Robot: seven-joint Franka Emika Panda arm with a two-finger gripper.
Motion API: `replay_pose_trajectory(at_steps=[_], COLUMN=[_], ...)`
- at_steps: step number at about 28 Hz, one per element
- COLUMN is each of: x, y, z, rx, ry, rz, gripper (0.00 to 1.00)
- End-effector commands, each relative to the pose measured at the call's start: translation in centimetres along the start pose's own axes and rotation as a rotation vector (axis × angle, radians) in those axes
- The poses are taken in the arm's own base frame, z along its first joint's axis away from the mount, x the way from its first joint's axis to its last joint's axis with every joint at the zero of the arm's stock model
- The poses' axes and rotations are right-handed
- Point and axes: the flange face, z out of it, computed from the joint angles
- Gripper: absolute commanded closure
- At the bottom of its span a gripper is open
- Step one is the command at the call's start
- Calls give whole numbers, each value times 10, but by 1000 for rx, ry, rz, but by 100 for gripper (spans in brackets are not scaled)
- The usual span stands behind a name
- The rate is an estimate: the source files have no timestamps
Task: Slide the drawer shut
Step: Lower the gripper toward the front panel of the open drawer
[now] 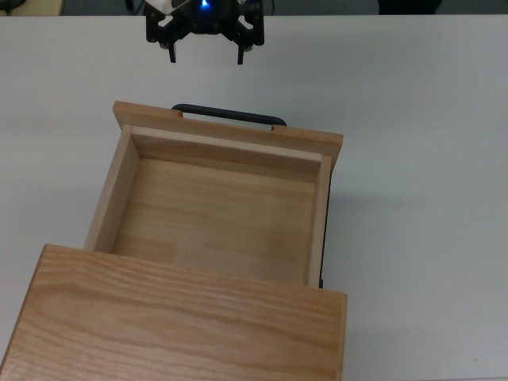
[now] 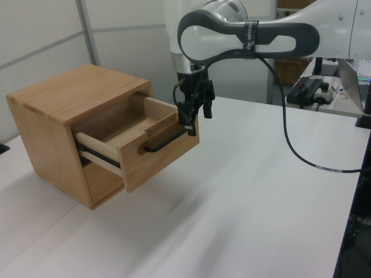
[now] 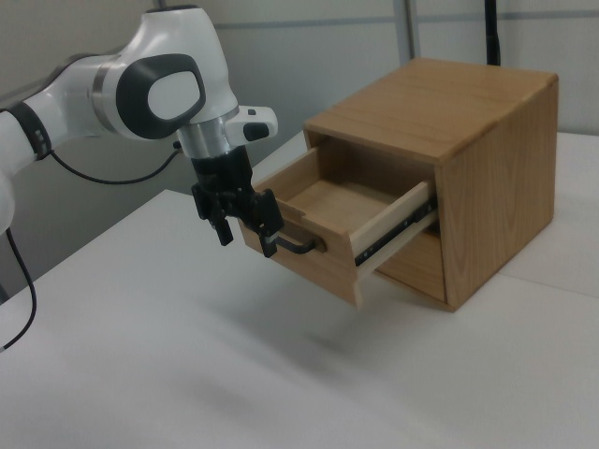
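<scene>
Fingers (image 1: pixel 240 57) stood apart, 2 black prongs pointing down, clamped on nothing. Gripper (image 1: pixel 206 54) hung in front of the drawer's front panel, just beyond the handle (image 1: pixel 230 116) in the top view; whether it touched the handle could not be told from the side views.

Drawer (image 1: pixel 214 210) sat pulled well out of the cabinet (image 3: pixel 487 168), roughly most of its depth showing, empty inside.

Step in hand, as judged: set the fingers against the front panel and push. Best done square to the panel, near its middle, along the line of the black side runner (image 3: pixel 398 234), so the tray did not skew or bind. A steady push seemed wiser than a shove, as the cabinet might skid on the smooth worktop (image 2: pixel 249 191).

Materials: light grained wood, thin side walls, wider front panel; handle a slim black metal bar with rounded corners. Worktop matte white, plain. Arm (image 3: pixel 140 89) glossy white with dark joints.
</scene>
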Motion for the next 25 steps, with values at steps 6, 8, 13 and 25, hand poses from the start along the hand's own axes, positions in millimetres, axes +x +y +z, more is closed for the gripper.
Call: replay_pose_trajectory(at_steps=[6,8,13,25], x=[0,0,1,17], y=[-5,-5,-9,-25], z=[-5,-5,-2,26], rx=[21,25,34,46], ry=[42,43,39,4], rz=[-1,7,2,-18], gripper=[67,93,100,100])
